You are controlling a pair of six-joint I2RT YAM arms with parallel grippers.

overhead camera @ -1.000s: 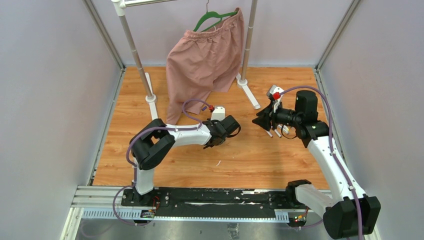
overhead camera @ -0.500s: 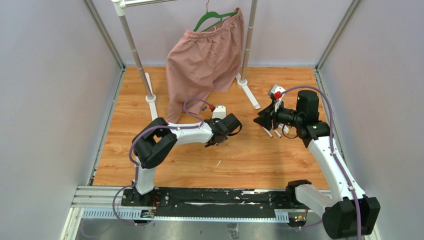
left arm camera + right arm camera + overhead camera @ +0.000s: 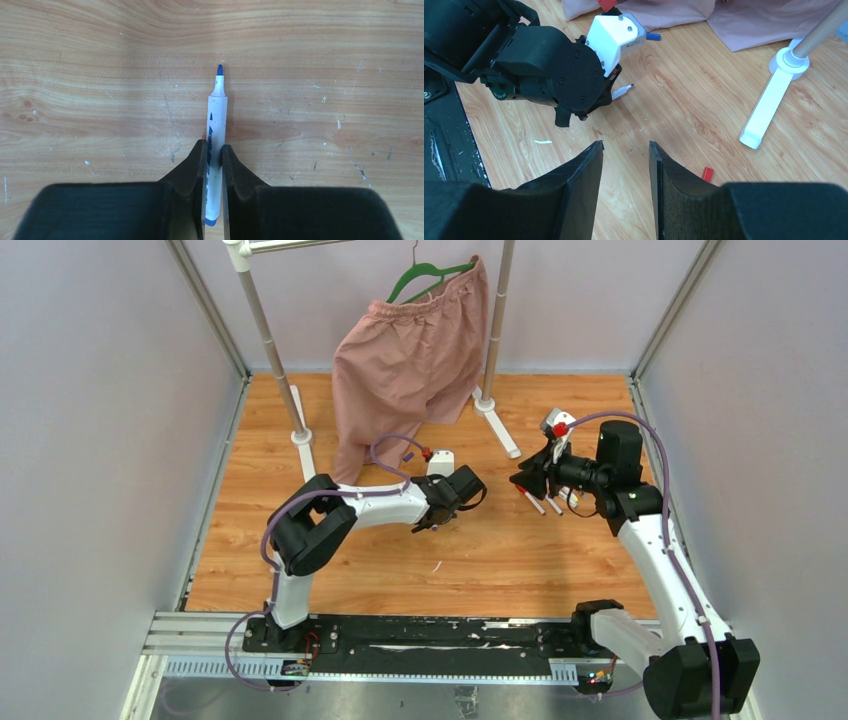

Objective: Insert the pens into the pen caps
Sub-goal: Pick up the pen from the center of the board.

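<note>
Left wrist view: left claw [image 3: 214, 147] clamps one blue-tipped pen [image 3: 216, 115] lying flat mid-counter. Right claw [image 3: 625, 145]: fingers apart, empty. One red cap [image 3: 707, 173], one blue cap [image 3: 653, 36]. Wooden counter [image 3: 75, 75]; pale walls [image 3: 100, 440] left, right, far.

Robotics lab test cell, plain grey wall panels [image 3: 100, 440] in aluminium frame posts [image 3: 205, 310], wood-grain tabletop [image 3: 500, 565], left arm [image 3: 365, 508] and right arm [image 3: 662, 562] bolted to a metal rail [image 3: 400, 648], clothes rack [image 3: 268, 340] with pink shorts [image 3: 405, 370] on a green hanger [image 3: 425, 276]

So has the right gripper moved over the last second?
Yes, slightly: the right gripper has drifted rightward, away from the rack's white foot.
</note>
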